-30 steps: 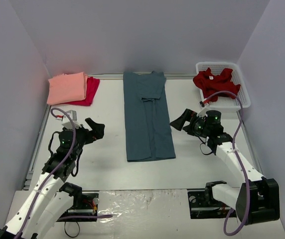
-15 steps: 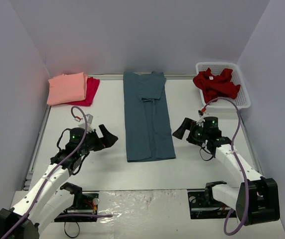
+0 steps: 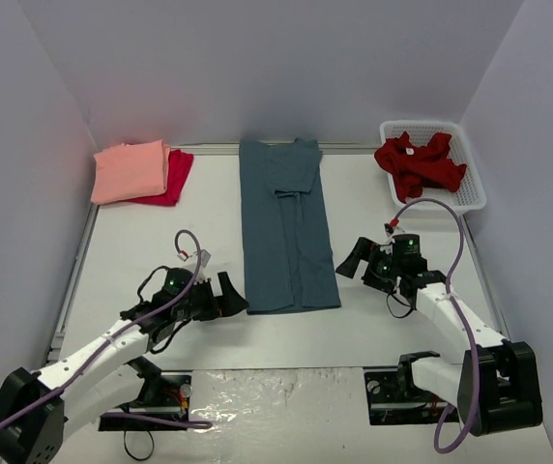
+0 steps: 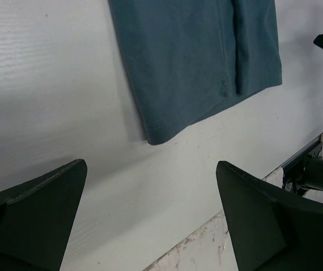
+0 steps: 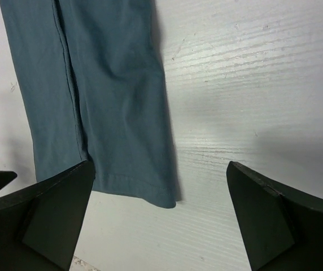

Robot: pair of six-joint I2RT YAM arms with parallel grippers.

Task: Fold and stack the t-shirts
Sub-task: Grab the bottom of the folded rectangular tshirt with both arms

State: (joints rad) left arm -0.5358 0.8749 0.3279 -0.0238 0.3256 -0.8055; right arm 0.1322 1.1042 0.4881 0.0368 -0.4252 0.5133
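Looking down from the top view, you see the large slate-blue cloth t-shirt (image 3: 286, 232) lying flat in the centre of the frame, folded into a long narrow strip on the white table (image 3: 209, 208). Your left gripper (image 3: 230, 293) sits low just beside the strip's lower left corner. Its wrist view shows both dark fingers (image 4: 37, 209) spread wide at the bottom corners of the frame, nothing between them but bare table, with the shirt's hem corner just above the gap. Your right gripper (image 3: 351, 258) is near the strip's right edge, a little above the lower right corner. Its jaws also stand wide apart and hold nothing, and the shirt's hem fills the upper left of its wrist view.

In the upper left of the top view, the folded salmon-pink t-shirt (image 3: 130, 171) rests on the folded crimson t-shirt (image 3: 174, 174). In the upper right, the crumpled dark red t-shirt (image 3: 420, 161) lies in the white lattice plastic basket (image 3: 472, 193).
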